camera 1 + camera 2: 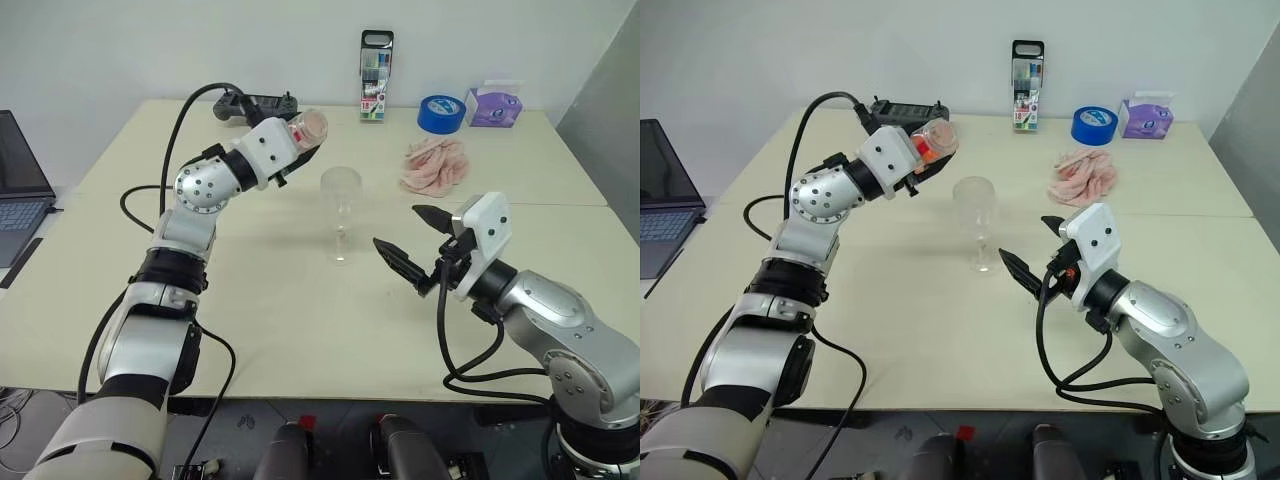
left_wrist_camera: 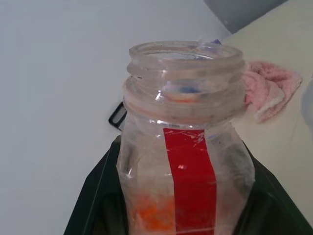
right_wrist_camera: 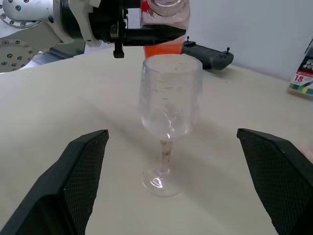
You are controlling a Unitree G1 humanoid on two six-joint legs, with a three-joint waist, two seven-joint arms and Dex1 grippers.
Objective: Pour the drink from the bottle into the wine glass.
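Note:
My left gripper is shut on the bottle and holds it raised and tilted, just left of the wine glass. The bottle is clear plastic with a red label strip, and its mouth is uncapped. A little orange drink lies at its lower end. The wine glass stands upright on the table and looks empty. My right gripper hovers open to the right of the glass, pointing at it, with nothing between its fingers.
Along the back of the table stand a marker case, a blue tape roll and a purple tissue pack. A pink cloth lies behind the right gripper. A black controller and a laptop sit on the left.

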